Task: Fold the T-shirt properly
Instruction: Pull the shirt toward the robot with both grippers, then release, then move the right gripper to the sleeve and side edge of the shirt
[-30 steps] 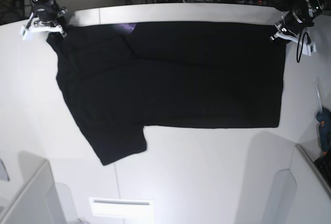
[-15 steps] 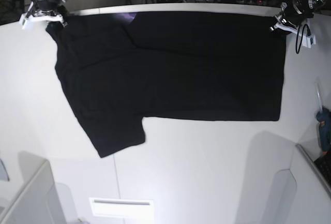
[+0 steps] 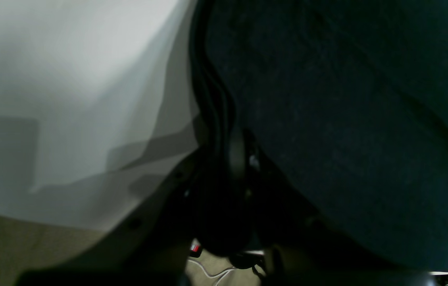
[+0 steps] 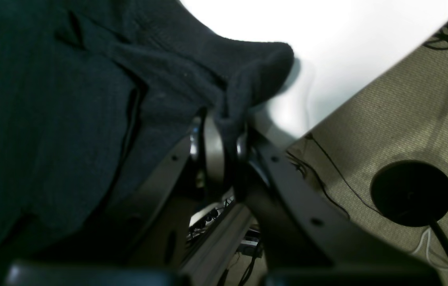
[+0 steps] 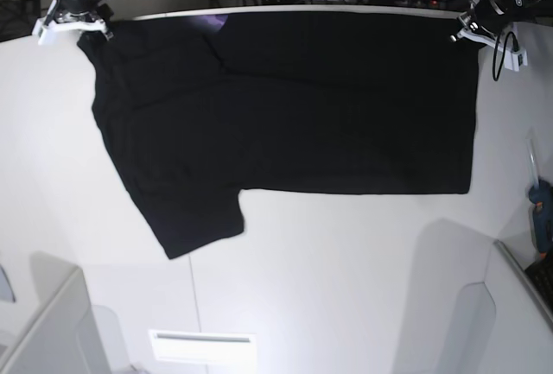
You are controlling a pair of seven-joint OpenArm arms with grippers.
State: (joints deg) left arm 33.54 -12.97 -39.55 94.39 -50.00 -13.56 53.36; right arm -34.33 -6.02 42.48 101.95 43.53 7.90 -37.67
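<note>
A wide white table point(image 5: 346, 288) fills the room's middle, cables tangled behind its far edge. The T-shirt point(image 5: 285, 123) lies spread across the far half of the table, plain black side up, one sleeve splayed toward the near side and a sliver of purple showing at the far edge. At the shirt's far corners, the right gripper point(image 4: 224, 139) is clamped on a bunched fold of cloth, and the left gripper point(image 3: 235, 159) pinches the hem edge. By my reckoning the folding has barely begun: the shirt is only halved at most, sleeve untucked, with further folds left.
</note>
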